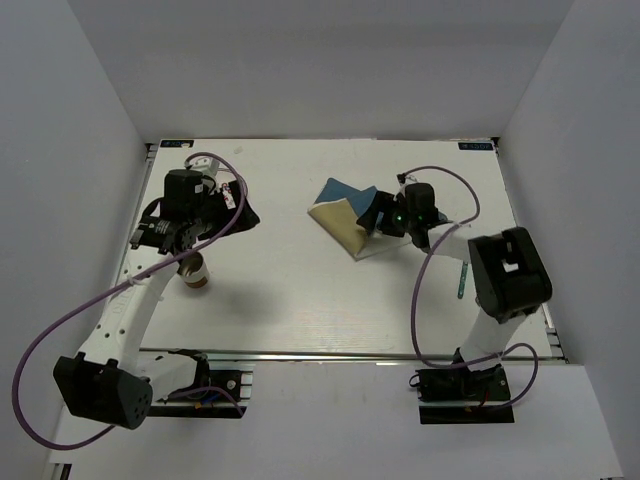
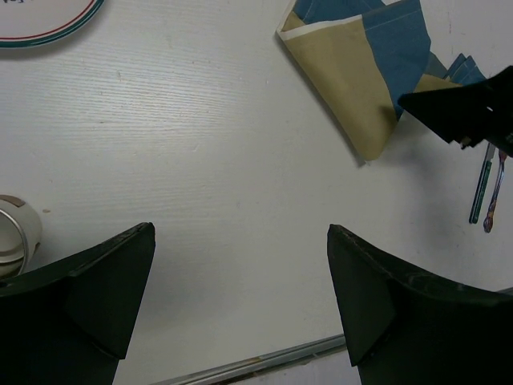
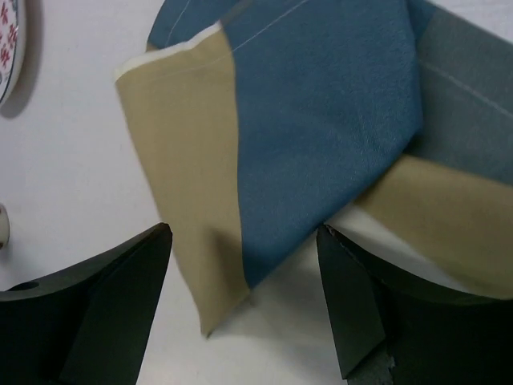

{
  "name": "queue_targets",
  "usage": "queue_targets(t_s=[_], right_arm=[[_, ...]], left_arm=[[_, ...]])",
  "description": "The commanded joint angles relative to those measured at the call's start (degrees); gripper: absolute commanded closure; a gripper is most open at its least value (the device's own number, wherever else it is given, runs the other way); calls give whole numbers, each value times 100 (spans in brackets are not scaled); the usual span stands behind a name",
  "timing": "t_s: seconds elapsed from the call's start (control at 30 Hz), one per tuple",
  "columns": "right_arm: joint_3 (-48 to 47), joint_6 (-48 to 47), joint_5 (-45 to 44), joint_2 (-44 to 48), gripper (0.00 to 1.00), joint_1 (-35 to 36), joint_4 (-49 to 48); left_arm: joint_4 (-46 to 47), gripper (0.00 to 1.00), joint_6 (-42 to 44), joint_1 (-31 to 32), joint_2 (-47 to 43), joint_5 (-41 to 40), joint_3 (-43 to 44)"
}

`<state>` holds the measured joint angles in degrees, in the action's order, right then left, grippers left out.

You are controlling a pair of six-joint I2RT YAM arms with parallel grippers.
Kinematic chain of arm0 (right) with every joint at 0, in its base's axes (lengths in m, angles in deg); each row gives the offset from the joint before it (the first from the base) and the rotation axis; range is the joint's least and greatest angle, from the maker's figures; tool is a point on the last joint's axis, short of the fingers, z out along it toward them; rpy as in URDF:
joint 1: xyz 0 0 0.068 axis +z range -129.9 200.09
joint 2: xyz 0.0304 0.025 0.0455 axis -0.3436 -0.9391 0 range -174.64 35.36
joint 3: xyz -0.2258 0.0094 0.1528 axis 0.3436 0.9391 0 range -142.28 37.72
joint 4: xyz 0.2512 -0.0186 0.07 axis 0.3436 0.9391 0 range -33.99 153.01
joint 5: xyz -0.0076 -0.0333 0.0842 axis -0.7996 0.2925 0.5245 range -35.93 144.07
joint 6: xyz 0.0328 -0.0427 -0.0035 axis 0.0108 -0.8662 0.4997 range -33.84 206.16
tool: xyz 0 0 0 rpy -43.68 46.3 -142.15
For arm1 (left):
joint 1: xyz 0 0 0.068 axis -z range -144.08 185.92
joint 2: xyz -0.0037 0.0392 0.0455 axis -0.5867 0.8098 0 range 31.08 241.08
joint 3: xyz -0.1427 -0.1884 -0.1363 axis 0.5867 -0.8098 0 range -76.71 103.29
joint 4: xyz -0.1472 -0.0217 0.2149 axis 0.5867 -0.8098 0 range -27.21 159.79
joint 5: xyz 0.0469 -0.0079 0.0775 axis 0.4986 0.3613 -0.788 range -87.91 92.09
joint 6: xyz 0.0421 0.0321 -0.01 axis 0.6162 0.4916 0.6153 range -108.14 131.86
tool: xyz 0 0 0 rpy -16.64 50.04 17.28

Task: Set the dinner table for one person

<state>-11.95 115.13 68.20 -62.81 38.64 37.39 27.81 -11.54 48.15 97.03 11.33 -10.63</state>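
counter (image 1: 300, 300): rigid, smooth, fixed | placemat (image 1: 345, 218), centre-right: likely soft, light, slides; pinch tan corner | right gripper (image 3: 244, 241) apart over it | left gripper (image 2: 240, 241) apart, empty, frame left

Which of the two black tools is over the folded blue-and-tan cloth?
The right tool, open above the cloth. The left tool, also open, is over bare dinner table near the cup.

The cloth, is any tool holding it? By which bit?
No. The right tool hangs open over the cloth, not pinching it; the left tool is open and empty too.
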Motion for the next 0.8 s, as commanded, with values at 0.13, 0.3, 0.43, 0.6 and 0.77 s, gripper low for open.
queue_targets(t_s=[0.13, 0.3, 0.43, 0.6, 0.77], right_arm=[[-1237, 337, -305, -1133, 28, -70, 103], [-1300, 451, -358, -1240, 57, -53, -151], [-1563, 521, -376, -1231, 58, -61, 172], [-1203, 864, -806, -1002, 25, -70, 349], [-1290, 900, -719, -1239, 29, -79, 148]], left_arm=[[-276, 2, 142, 25, -434, -238, -8], [-303, 2, 195, 25, -487, -291, -17], [-302, 2, 204, 25, -426, -221, -8], [-224, 2, 178, 25, -434, -168, -60], [-232, 2, 178, 25, -381, -88, -25]])
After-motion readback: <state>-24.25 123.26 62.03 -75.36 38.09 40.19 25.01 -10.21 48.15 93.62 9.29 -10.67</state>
